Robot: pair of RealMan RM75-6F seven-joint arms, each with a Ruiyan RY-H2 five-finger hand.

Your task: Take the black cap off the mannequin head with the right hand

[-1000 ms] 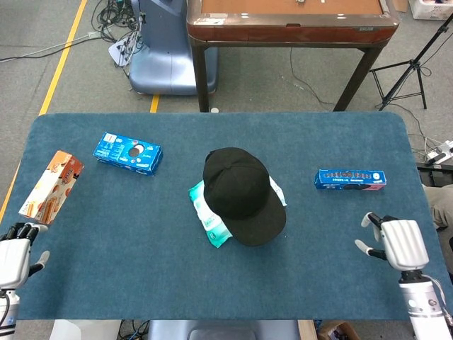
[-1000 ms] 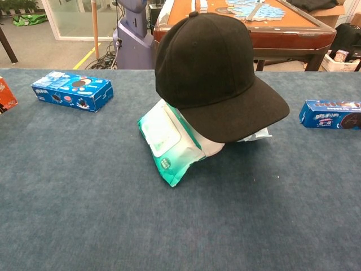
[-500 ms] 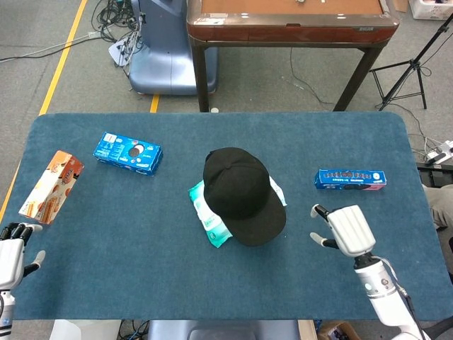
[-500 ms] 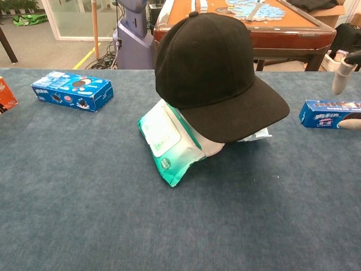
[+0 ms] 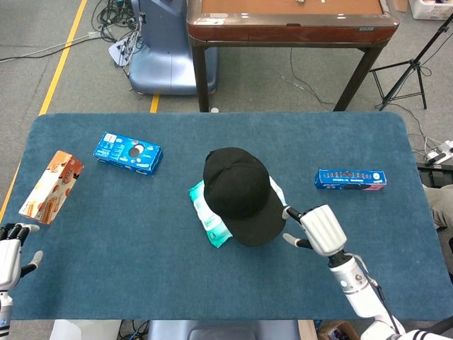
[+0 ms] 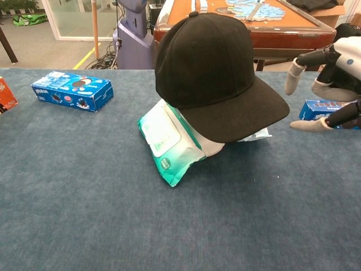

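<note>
Black cap (image 5: 239, 193) at mid-table, brim toward the near right, sitting high over something hidden beneath; no mannequin head visible under it in either view, only a green-and-white wipes pack (image 6: 168, 141) poking out at the cap's left and a white edge at its right. Right hand (image 5: 316, 229) just beside the brim's right edge, fingers spread and pointing toward the cap, holding nothing; in the chest view 2 fingertips (image 6: 291, 79) hang level with the brim, a small gap between them and the fabric. No contact visible. Judged as the approach stage: reach nearly complete, grasp not yet made, lift and removal all left to do. Next move likely needs fingers over and under the brim, or around the crown, before any pull upward. Beyond the right hand's fingers, on the far side from the cap, a blue biscuit box (image 5: 350, 179). Well away past the cap, another blue biscuit box (image 5: 127, 152) and an orange carton (image 5: 51, 185) near the table's left edge. Left hand (image 5: 8, 251) raised above the near left corner, fingers apart, nothing in it, idle. All on the blue table (image 5: 141, 262).
</note>
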